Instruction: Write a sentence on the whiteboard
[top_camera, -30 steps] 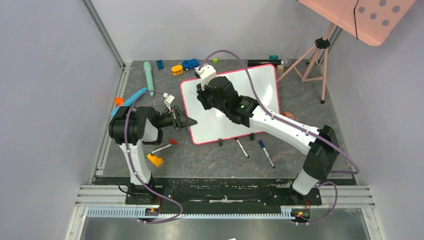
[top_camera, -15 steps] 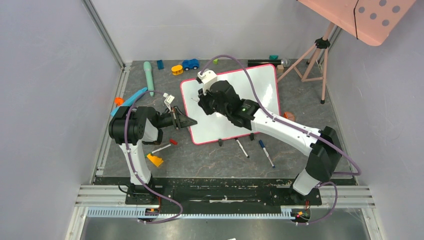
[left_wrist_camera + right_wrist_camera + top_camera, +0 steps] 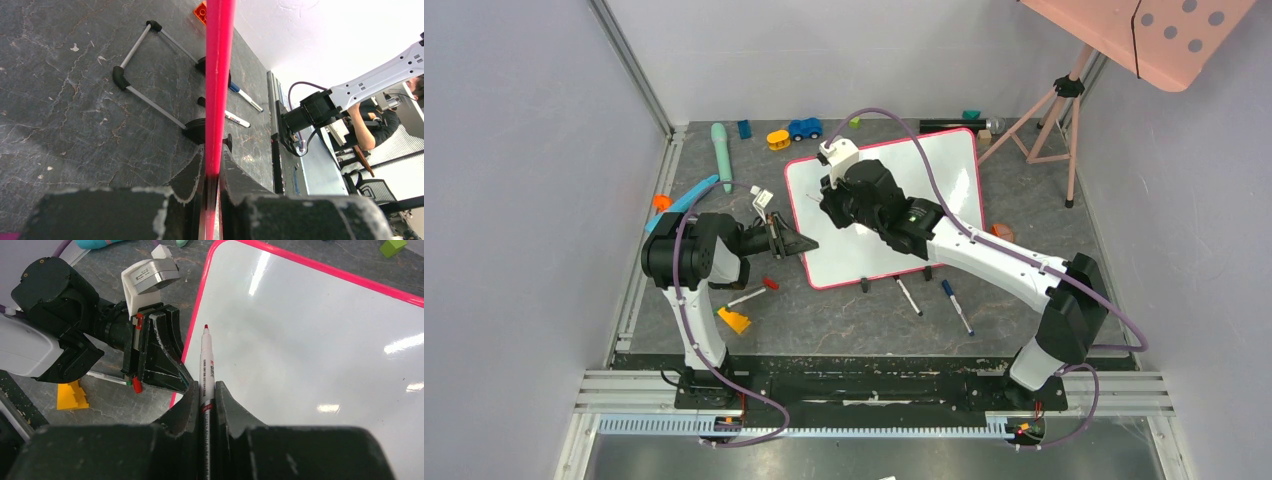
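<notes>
The whiteboard point(image 3: 944, 170) stands tilted on the table, white with a red-pink frame. My left gripper point(image 3: 802, 243) is shut on its left frame edge; in the left wrist view the red frame point(image 3: 218, 75) runs between the fingertips of this gripper point(image 3: 212, 155). My right gripper point(image 3: 824, 195) is over the board's upper left and shut on a red marker point(image 3: 205, 355). In the right wrist view that gripper point(image 3: 206, 387) points the marker's tip close to the left frame. I cannot tell if the tip touches. The board point(image 3: 310, 340) shows no writing; the sentence is not visible.
Two loose markers point(image 3: 908, 296) point(image 3: 956, 306) lie in front of the board. A marker, a loose red cap and a yellow wedge point(image 3: 734, 320) lie near the left arm. A toy car point(image 3: 804, 128) and a teal stick point(image 3: 721, 150) lie at the back. A pink tripod point(image 3: 1049, 110) stands at the back right.
My right gripper shifted a little toward the front over the board with the marker, then stayed still. The left gripper and the board have not moved.
</notes>
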You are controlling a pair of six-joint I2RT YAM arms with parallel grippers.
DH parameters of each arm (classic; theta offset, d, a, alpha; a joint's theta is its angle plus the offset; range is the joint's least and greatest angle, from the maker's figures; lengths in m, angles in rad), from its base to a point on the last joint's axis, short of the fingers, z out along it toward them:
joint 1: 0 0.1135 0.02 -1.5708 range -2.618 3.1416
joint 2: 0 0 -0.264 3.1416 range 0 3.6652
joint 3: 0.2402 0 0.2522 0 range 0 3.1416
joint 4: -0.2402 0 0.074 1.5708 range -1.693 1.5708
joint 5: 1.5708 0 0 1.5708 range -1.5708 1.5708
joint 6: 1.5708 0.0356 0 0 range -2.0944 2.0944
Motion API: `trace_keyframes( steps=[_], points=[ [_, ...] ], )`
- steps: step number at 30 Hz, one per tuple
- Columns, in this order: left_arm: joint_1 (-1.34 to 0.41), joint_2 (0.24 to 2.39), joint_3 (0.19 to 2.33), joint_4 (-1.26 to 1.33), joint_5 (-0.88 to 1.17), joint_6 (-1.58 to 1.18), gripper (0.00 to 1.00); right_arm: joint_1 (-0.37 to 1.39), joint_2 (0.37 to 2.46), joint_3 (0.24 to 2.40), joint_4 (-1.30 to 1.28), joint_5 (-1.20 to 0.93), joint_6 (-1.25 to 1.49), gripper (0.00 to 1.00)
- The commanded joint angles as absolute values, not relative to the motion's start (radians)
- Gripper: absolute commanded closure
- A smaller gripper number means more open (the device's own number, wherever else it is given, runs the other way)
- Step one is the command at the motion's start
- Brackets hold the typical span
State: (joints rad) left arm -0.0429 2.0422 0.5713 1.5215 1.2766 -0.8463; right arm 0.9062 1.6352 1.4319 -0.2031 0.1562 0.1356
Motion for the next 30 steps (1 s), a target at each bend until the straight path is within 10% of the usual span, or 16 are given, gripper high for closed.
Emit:
trace_keyframes(
  steps=[1, 30],
  points=[
    [-0.071, 2.080, 0.549, 1.557, 1.304, -0.776, 0.98, 0.908, 1.617, 1.481, -0.167, 0.172, 0.120, 1.00],
    [-0.073, 2.079, 0.549, 1.557, 1.304, -0.776, 0.98, 0.908, 1.622, 1.496, -0.160, 0.194, 0.109, 1.00]
  ],
)
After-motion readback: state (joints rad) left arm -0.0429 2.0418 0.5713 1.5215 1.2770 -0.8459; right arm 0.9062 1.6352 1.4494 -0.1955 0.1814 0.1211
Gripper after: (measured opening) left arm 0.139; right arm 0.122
